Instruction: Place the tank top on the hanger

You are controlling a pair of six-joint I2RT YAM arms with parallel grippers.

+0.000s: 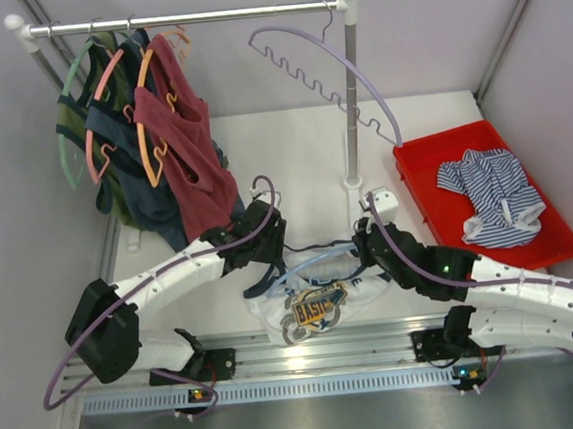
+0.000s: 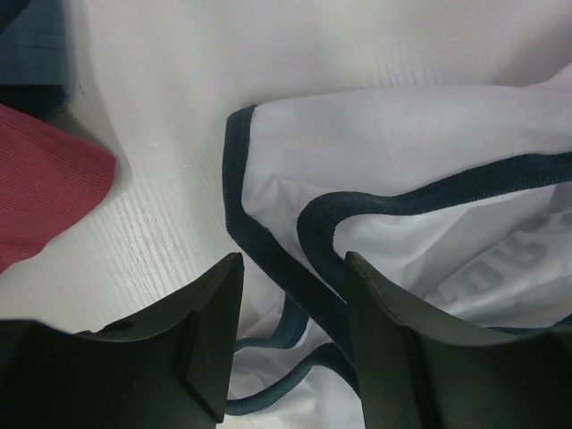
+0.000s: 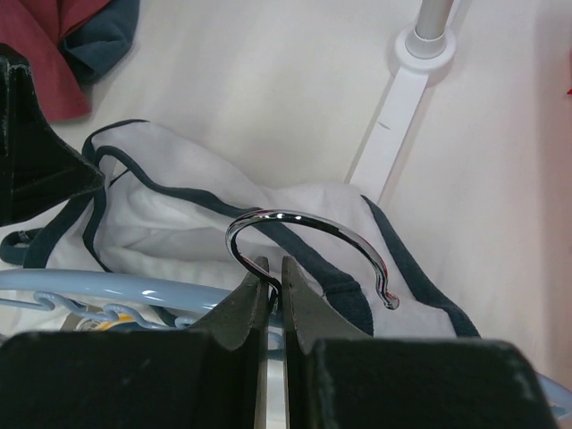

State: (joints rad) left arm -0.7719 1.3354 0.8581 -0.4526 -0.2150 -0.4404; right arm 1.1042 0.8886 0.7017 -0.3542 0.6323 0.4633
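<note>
The white tank top [image 1: 315,307] with navy trim lies crumpled on the table between the arms, its blue-yellow graphic facing up. The light-blue hanger [image 1: 316,262] rests across its upper part. My right gripper [image 3: 271,265] is shut on the stem of the hanger's metal hook [image 3: 304,223], and the blue arm [image 3: 89,288] runs off to the left over the tank top [image 3: 179,206]. My left gripper [image 2: 293,268] stands open just above the tank top [image 2: 402,152], its fingers straddling folded navy-trimmed straps. In the top view the left gripper [image 1: 272,244] is at the shirt's upper left edge.
A clothes rack [image 1: 189,17] at the back holds a maroon tank top [image 1: 196,152] on an orange hanger [image 1: 148,126], other garments and a lilac hanger [image 1: 334,70]. Its post base [image 1: 354,180] stands just behind the shirt. A red tray [image 1: 410,169] at right holds a striped garment [image 1: 494,196].
</note>
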